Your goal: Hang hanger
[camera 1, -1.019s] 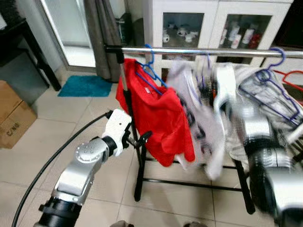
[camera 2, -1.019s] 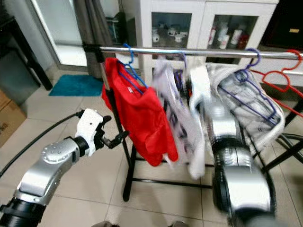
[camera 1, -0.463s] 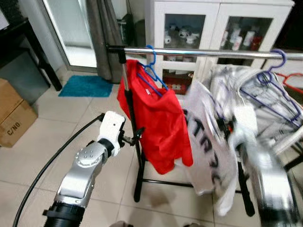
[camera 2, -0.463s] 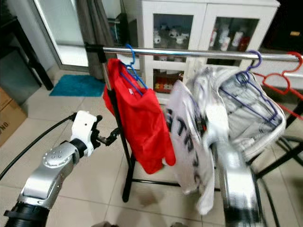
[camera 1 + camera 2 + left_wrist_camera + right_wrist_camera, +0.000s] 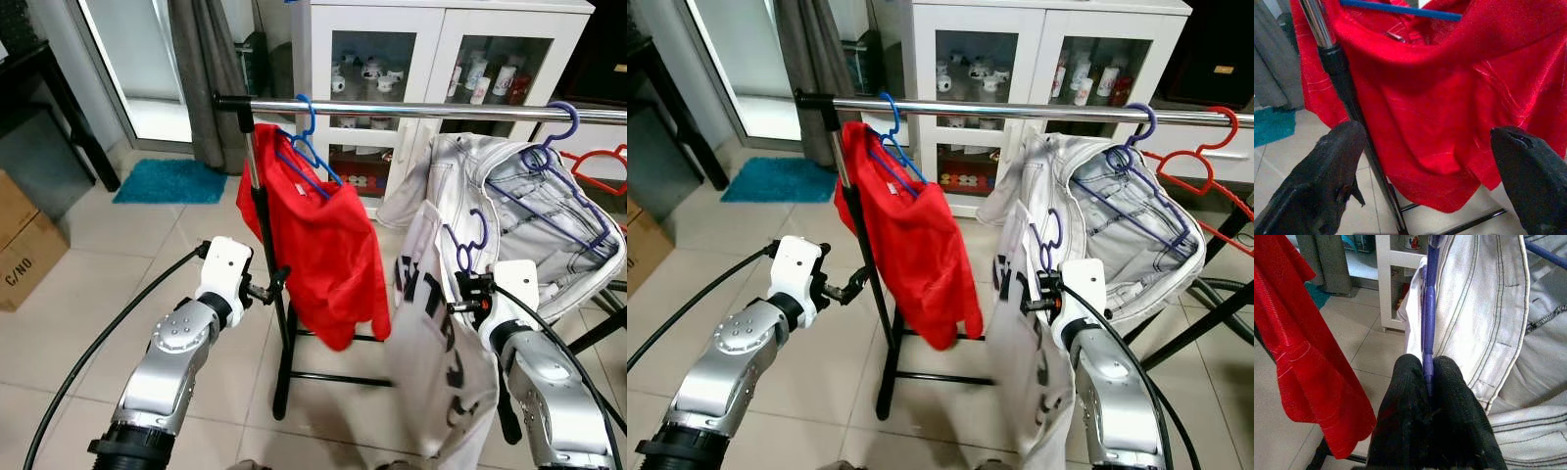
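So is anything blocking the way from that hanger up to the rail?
Nothing visible. The right gripper holds the purple hanger with its white shirt below a bare stretch of rail, between the red shirt and the jacket.

A shirt (image 5: 323, 245) hangs at the rail's (image 5: 411, 108) left end, a jacket (image 5: 549, 235) at its right. Between and below them, the right gripper (image 5: 458, 294) pinches a hanger (image 5: 468, 240). A cabinet (image 5: 441, 59) stands behind the rail, upper centre.

Metal rail (image 5: 411, 108), red shirt (image 5: 328, 245) and pale jacket (image 5: 529, 220) hung on hangers
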`<state>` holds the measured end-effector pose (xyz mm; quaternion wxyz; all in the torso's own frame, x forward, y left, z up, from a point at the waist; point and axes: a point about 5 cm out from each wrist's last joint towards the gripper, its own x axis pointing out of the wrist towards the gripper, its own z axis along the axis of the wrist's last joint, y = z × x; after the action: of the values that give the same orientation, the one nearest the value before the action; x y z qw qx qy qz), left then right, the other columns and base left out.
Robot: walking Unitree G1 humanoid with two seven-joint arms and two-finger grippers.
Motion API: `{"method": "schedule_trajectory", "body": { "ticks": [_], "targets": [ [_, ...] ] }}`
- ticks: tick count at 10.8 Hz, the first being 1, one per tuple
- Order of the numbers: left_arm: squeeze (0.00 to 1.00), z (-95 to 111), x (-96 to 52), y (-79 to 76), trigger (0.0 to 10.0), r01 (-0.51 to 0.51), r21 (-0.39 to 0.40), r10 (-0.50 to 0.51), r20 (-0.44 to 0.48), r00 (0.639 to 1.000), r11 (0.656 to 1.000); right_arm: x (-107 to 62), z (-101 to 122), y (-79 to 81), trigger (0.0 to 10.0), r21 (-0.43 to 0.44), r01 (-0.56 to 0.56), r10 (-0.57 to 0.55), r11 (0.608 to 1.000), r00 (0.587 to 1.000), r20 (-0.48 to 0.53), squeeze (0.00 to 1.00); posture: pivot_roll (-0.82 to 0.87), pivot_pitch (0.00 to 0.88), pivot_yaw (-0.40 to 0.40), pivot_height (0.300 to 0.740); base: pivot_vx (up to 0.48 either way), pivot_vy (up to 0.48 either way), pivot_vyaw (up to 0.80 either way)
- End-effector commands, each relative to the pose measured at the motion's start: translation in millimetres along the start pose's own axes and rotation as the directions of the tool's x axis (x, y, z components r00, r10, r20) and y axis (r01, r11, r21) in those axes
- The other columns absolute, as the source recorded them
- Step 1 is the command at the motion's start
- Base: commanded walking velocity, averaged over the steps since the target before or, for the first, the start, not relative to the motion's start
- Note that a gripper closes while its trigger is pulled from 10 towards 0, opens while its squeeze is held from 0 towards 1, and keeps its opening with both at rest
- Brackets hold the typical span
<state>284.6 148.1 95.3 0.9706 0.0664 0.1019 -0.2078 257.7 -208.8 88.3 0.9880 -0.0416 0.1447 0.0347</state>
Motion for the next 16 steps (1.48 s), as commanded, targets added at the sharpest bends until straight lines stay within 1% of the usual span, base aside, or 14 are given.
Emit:
{"method": "schedule_trajectory", "body": {
  "ticks": [1,7,9,10,11,12,13,14,15,16],
  "targets": [
    [0.11,-2,-0.6,2.9,10.0,-0.018,0.002,0.018,-0.005,1.0,1.0,-0.7,7,2.2,0.0,-0.008,0.001,-0.001,1.0,1.0,0.024,0.0,-0.05,0.0,0.03,0.74,-0.277,0.0,0.0],
    [0.11,-2,1.6,1.6,10.0,-0.012,0.005,0.012,0.004,1.0,1.0,1.7,10,6.2,0.0,-0.022,-0.016,0.016,1.0,1.0,0.023,0.0,-0.06,0.0,0.018,0.74,-0.292,0.0,0.0],
    [0.11,-2,2.8,-0.4,10.0,0.018,0.023,-0.018,0.001,1.0,1.0,0.1,9,5.6,0.0,-0.028,-0.006,0.006,1.0,1.0,0.007,0.0,-0.06,0.0,0.018,0.74,0.0,0.0,0.0],
    [0.11,-2,3.6,-3.1,10.0,0.045,0.022,-0.045,-0.001,0.999,0.999,-0.8,2,1.0,0.0,-0.045,0.018,-0.02,0.999,0.999,-0.04,0.0,-0.06,0.0,0.02,0.74,0.0,0.0,0.0],
    [0.11,-4,3.6,-6.0,10.0,0.071,0.029,-0.071,-0.012,0.997,0.997,-2.5,-11,-2.0,0.0,-0.094,0.001,-0.014,0.996,0.991,-0.132,0.0,-0.07,0.0,0.022,0.74,0.0,0.0,0.0],
    [0.11,-6,3.4,-7.7,10.0,0.095,0.039,-0.094,-0.027,0.995,0.995,-5.8,-25,-2.3,0.0,-0.157,-0.059,0.024,0.986,0.976,-0.215,0.0,-0.07,0.0,0.022,0.74,0.0,0.0,0.0],
    [0.11,-6,3.8,-6.9,10.0,0.103,0.052,-0.101,-0.032,0.994,0.993,-8.5,-27,-0.7,0.0,-0.191,-0.113,0.068,0.975,0.971,-0.23,0.0,-0.07,0.0,0.018,0.74,0.0,0.0,0.0],
    [0.16,-4,5.4,-7.8,10.0,0.149,0.054,-0.149,-0.014,0.989,0.987,-8.0,-16,12.2,0.0,-0.134,-0.235,0.214,0.963,0.965,-0.153,0.0,-0.06,0.0,0.013,0.74,0.0,0.0,0.0],
    [1.0,5,7.4,-12.0,10.0,0.217,0.025,-0.217,0.017,0.976,0.976,-5.9,-7,19.8,0.0,-0.114,-0.289,0.277,0.951,0.955,-0.108,0.0,-0.06,0.0,0.015,0.74,0.0,0.0,0.0],
    [1.0,18,12.3,-16.7,10.0,0.282,0.021,-0.283,0.045,0.958,0.959,-0.7,3,21.3,0.0,-0.119,-0.289,0.283,0.95,0.957,-0.066,0.0,-0.05,0.0,0.012,0.74,0.0,0.0,0.0]
  ]
}}
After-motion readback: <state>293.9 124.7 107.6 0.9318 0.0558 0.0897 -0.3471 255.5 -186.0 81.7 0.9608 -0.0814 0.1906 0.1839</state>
